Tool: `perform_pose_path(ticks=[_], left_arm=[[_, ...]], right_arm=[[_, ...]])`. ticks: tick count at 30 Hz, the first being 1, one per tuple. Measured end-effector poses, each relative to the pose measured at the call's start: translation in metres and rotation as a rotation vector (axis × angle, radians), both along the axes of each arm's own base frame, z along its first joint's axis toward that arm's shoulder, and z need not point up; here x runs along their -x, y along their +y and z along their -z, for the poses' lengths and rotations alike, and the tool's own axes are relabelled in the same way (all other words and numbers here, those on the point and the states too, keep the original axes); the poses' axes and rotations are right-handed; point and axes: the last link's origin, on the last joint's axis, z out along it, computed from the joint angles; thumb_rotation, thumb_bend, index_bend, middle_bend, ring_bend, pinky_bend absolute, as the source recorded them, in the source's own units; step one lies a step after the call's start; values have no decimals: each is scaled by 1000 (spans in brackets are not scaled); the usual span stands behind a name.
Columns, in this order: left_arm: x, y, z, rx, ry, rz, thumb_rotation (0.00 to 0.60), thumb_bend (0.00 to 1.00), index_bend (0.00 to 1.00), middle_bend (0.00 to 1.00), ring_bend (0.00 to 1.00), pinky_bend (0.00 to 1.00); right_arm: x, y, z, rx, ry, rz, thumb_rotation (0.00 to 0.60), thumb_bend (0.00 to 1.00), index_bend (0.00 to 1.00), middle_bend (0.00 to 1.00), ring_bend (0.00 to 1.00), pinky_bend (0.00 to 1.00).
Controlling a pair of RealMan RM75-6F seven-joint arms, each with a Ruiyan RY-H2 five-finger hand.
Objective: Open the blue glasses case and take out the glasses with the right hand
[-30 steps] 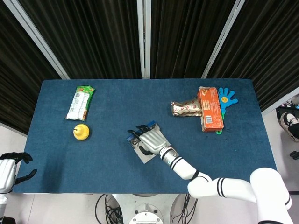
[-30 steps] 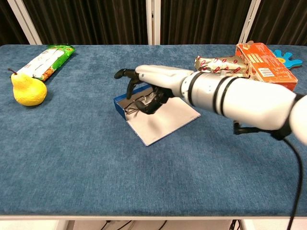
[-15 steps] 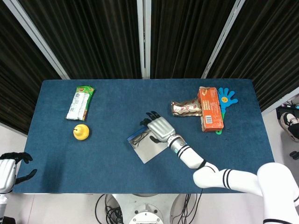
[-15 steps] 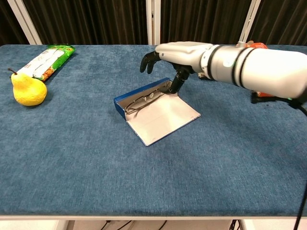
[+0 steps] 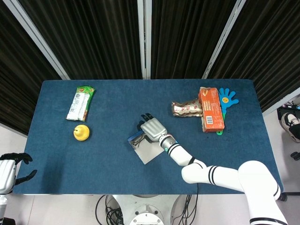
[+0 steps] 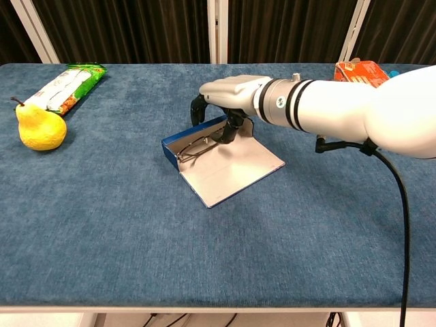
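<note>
The blue glasses case (image 6: 235,167) lies open mid-table, its pale lid flat toward me and its blue tray behind. Thin-framed glasses (image 6: 197,146) lie in the tray. My right hand (image 6: 228,95) hangs over the tray's far right end, fingers curled down to the case wall and the glasses' end; the glasses lie flat, and a grip on them does not show. From above, the right hand (image 5: 151,127) covers the far end of the case (image 5: 147,152). My left hand (image 5: 8,172) sits off the table's near left corner, empty, fingers apart.
A yellow pear (image 6: 39,126) and a green snack packet (image 6: 68,85) lie at the far left. An orange box (image 5: 210,109), a foil packet (image 5: 186,108) and a blue hand-shaped toy (image 5: 227,98) are grouped at the far right.
My right hand lifted off the case and swung back to the right, then came down again onto the tray's far end. The case stays open, the glasses still inside.
</note>
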Motion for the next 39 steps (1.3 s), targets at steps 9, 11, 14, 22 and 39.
perform_pose_path(ticks=[9,11,14,22,39], left_arm=[[0,0,0,1,-1,1,600,166,508,536,415,360],[0,0,0,1,-1,2,600,166,508,536,415,360],[0,0,0,1,-2,2,600,167,508,536,415,359],[0,0,0,1,-4,3,600,165,508,536,415,356],[0,0,0,2,-4,5,600,166,508,536,415,345]], right_arm=[[1,-3,1,7,1,13,600,477,406,251,0,0],[1,-3,1,7,2,14,600,477,415,251,0,0],[1,-4,1,9,2,17,600,477,429,253,0,0],[1,-6,0,30,-2,17,600,477,582,272,0,0],[28,12,-16,278,-230,-7,600,477,658,305,0,0]])
